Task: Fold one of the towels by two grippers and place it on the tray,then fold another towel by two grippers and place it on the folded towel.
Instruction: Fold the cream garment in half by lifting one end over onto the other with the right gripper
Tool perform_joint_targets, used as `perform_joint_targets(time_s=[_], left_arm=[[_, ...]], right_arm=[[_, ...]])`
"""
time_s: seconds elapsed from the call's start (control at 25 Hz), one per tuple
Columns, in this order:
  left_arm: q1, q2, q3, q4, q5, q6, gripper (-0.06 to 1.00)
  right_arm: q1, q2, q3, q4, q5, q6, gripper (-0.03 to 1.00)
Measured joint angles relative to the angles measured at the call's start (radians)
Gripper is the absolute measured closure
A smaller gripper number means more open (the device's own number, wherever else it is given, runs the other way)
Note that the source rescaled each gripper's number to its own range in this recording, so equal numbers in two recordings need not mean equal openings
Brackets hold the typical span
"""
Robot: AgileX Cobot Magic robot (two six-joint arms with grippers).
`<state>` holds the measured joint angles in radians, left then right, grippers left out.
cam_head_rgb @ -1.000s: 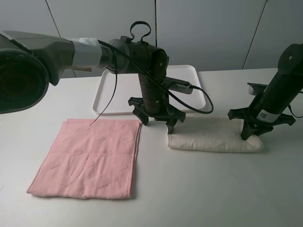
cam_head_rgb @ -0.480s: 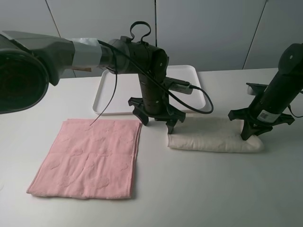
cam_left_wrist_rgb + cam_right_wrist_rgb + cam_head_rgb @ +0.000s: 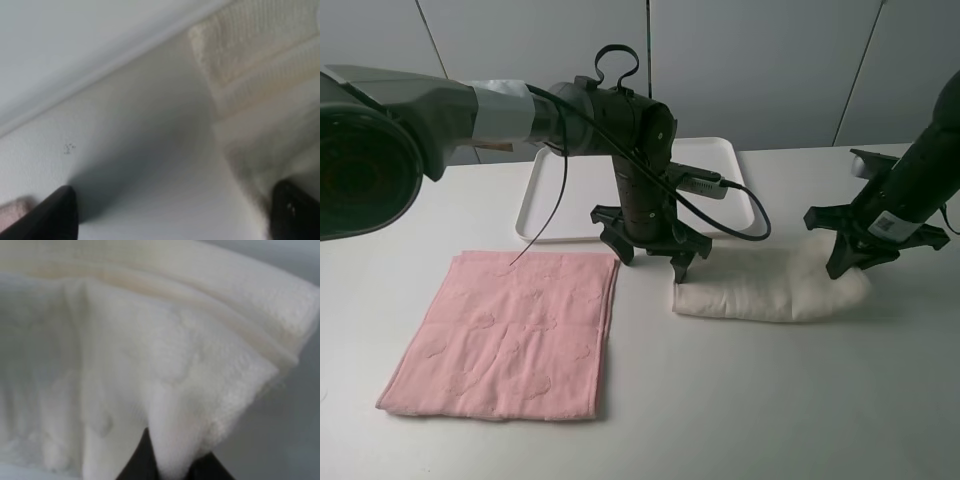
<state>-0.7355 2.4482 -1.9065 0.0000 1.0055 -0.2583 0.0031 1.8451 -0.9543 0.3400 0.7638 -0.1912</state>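
The cream towel, folded into a long strip, lies on the table right of centre. Its right end is raised off the table, and my right gripper is shut on that end. In the right wrist view the cream towel fills the frame, pinched by the right gripper. My left gripper stands open just above the strip's left end; in its wrist view the left gripper spans bare table beside the cream towel. The pink towel lies flat at the front left. The white tray sits behind.
The left arm's black cable loops over the tray's right part. A large grey arm housing fills the upper left of the high view. The pink towel's corner shows in the left wrist view.
My right gripper has risen, lifting the cream towel's right end off the table. The left arm and the pink towel have not moved.
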Motion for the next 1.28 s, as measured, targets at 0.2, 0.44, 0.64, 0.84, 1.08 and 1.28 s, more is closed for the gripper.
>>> perform_joint_targets(time_s=[0.2, 0.44, 0.64, 0.84, 1.08, 1.28], left_arm=[[0.0, 0.0, 0.0, 0.0, 0.0, 0.0, -0.04], [0.0, 0.0, 0.0, 0.0, 0.0, 0.0, -0.04], [0.0, 0.0, 0.0, 0.0, 0.0, 0.0, -0.04], [0.0, 0.0, 0.0, 0.0, 0.0, 0.0, -0.04], [0.0, 0.0, 0.0, 0.0, 0.0, 0.015, -0.04], [0.0, 0.0, 0.0, 0.0, 0.0, 0.015, -0.04]], right_arm=[[-0.003, 0.0, 0.0, 0.18, 0.043, -0.1, 0.92], [-0.003, 0.0, 0.0, 0.396, 0.069, -0.225, 0.92], [0.032, 0.0, 0.001, 0.502, 0.071, -0.303, 0.92], [0.066, 0.013, 0.001, 0.571, 0.073, -0.364, 0.92], [0.069, 0.09, 0.001, 0.735, 0.117, -0.498, 0.92], [0.069, 0.119, 0.051, 0.903, 0.118, -0.645, 0.92]])
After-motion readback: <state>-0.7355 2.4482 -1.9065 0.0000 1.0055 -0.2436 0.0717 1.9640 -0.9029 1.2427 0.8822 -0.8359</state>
